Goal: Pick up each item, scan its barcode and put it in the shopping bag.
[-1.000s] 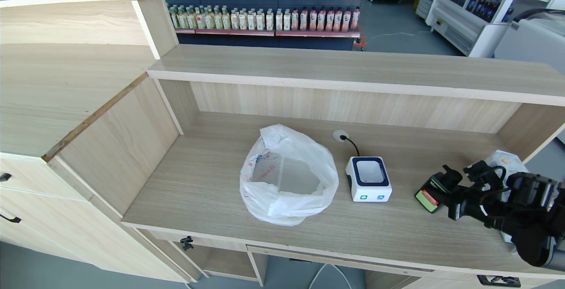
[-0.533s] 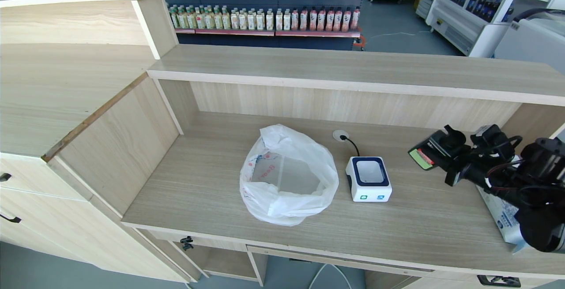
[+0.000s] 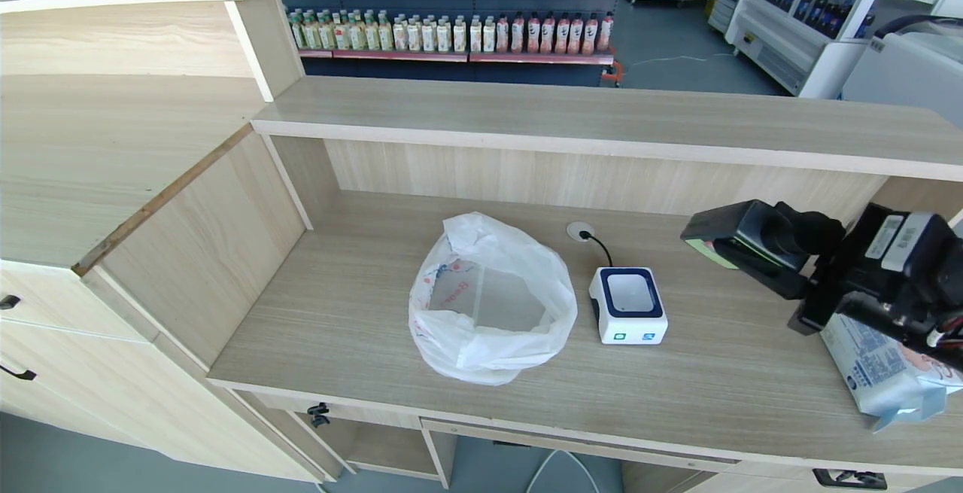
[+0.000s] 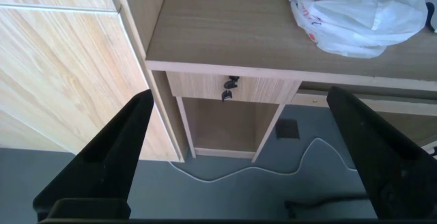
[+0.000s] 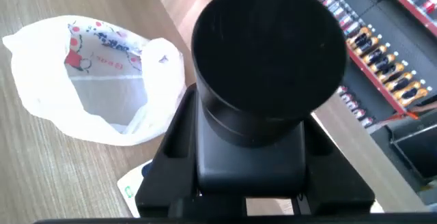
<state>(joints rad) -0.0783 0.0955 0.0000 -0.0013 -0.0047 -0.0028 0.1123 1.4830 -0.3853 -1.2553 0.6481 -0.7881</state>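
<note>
My right gripper (image 3: 779, 248) is shut on a black box-shaped item (image 3: 726, 241) with a green face, holding it in the air above the counter's right part, to the right of the scanner (image 3: 628, 305). In the right wrist view the black item (image 5: 266, 80) blocks the fingers; below it lie the open white shopping bag (image 5: 102, 87) and a corner of the scanner (image 5: 136, 179). The bag (image 3: 489, 305) sits mid-counter, mouth up, just left of the scanner. My left gripper (image 4: 240, 98) hangs open in front of the counter's front edge, holding nothing, with the bag (image 4: 355, 9) beyond it.
A blue and white packet (image 3: 888, 372) lies at the counter's right end under my right arm. The scanner's cable runs to a grommet (image 3: 580, 230) at the back. A raised shelf (image 3: 602, 113) and side walls enclose the counter (image 3: 361, 312). A keyed drawer (image 4: 232, 87) sits under its front.
My right gripper has lifted the black item off the counter's right end, up and toward the back. The blue and white packet beneath it has come more fully into sight. Bag and scanner have not moved.
</note>
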